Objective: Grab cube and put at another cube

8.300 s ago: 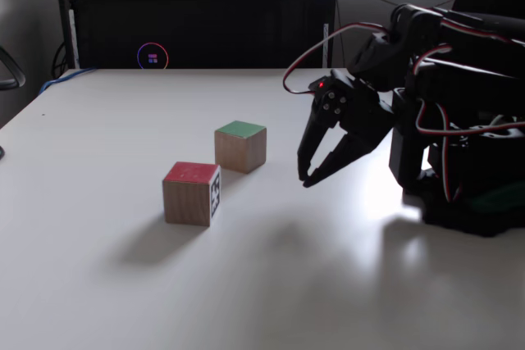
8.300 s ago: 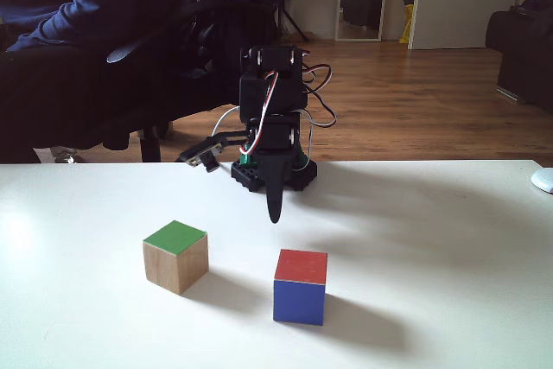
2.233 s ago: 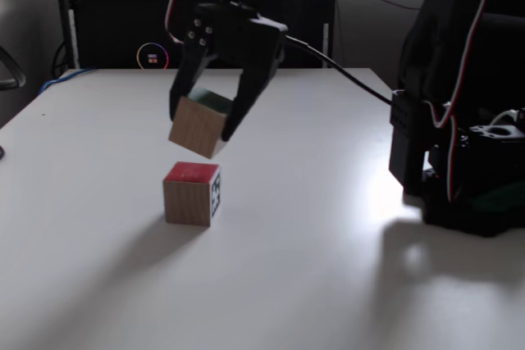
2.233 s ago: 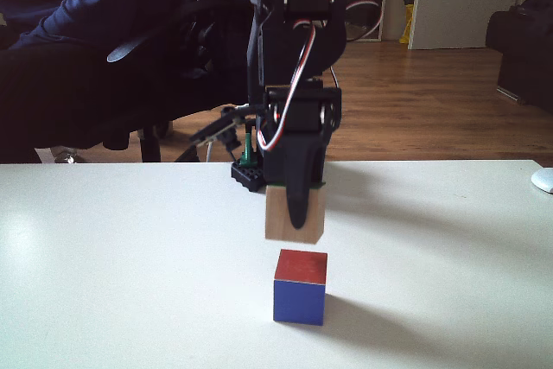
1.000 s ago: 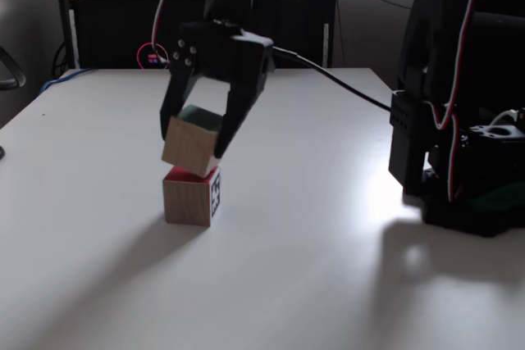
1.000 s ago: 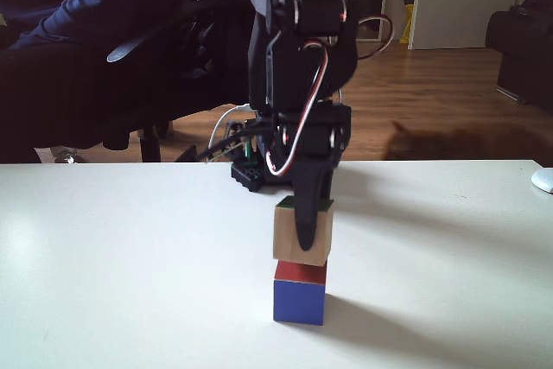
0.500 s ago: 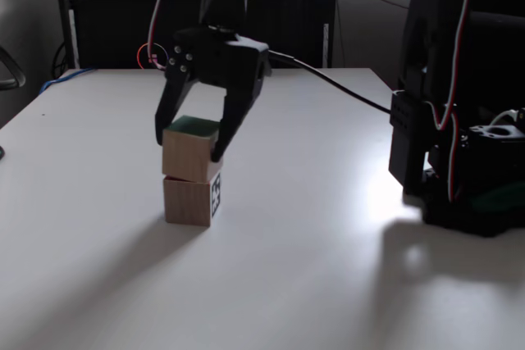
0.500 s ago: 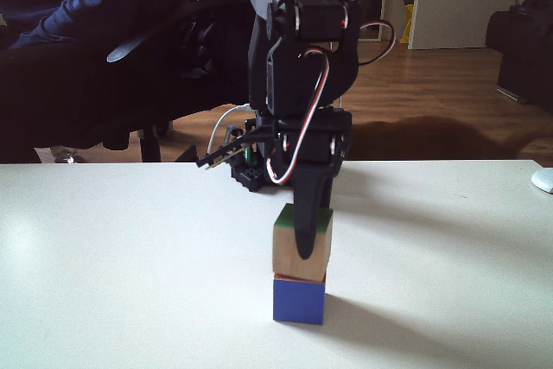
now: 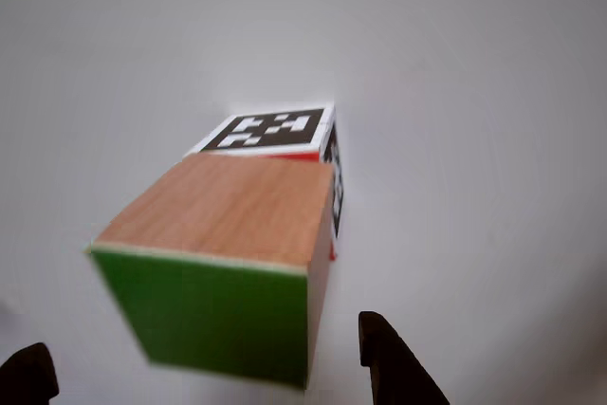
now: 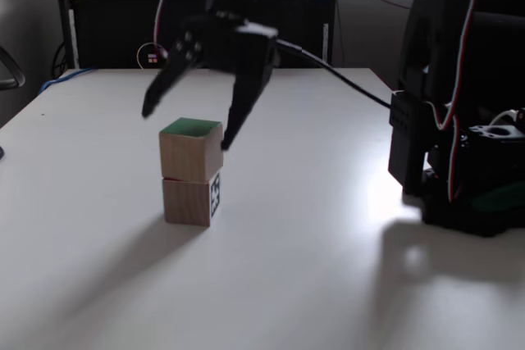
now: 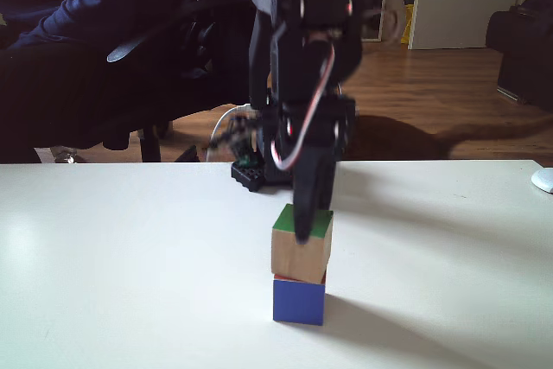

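The cube (image 10: 191, 152), plain wood with a green top, stands stacked on another cube (image 10: 194, 202), which carries a black-and-white marker on its side. In a fixed view from the front, the cube (image 11: 301, 253) sits slightly askew on another cube (image 11: 299, 301), whose facing side is blue. My gripper (image 10: 186, 129) hangs open just above the stack, one finger on each side, touching neither cube. In the other view the cube (image 9: 228, 211) fills the middle, another cube (image 9: 271, 130) lies behind it, and my fingertips (image 9: 389, 367) flank it at the bottom edge.
A black box (image 10: 197, 22) lines the table's far edge. The arm's base (image 10: 459, 170) stands at the right. A person in dark blue (image 11: 52, 6) sits on a chair behind the table. A white object (image 11: 543, 181) lies at the right edge.
The gripper lowered the cube onto another cube, then opened its jaws and rose slightly. The cube stays on top, let go.
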You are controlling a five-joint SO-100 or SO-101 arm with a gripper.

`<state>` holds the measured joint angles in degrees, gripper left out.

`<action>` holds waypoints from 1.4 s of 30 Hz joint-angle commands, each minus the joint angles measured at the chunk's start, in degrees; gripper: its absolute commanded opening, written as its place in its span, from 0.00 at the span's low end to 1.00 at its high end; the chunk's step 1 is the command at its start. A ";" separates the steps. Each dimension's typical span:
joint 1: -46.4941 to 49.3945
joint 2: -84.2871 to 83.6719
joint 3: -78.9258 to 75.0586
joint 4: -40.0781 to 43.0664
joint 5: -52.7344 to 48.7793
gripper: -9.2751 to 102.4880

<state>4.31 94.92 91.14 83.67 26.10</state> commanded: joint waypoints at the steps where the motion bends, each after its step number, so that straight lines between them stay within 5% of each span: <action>1: -1.49 9.23 0.00 2.29 0.35 0.52; 11: -2.81 39.81 11.25 7.12 -4.04 0.52; 23: 4.22 86.84 55.20 -8.09 -17.67 0.43; 31: 4.31 93.52 68.73 -13.18 -20.83 0.25; 35: 3.69 93.52 73.83 -14.85 -21.27 0.09; 42: 4.75 93.52 79.80 -13.71 -26.37 0.08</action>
<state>8.61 188.17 170.95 69.79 1.49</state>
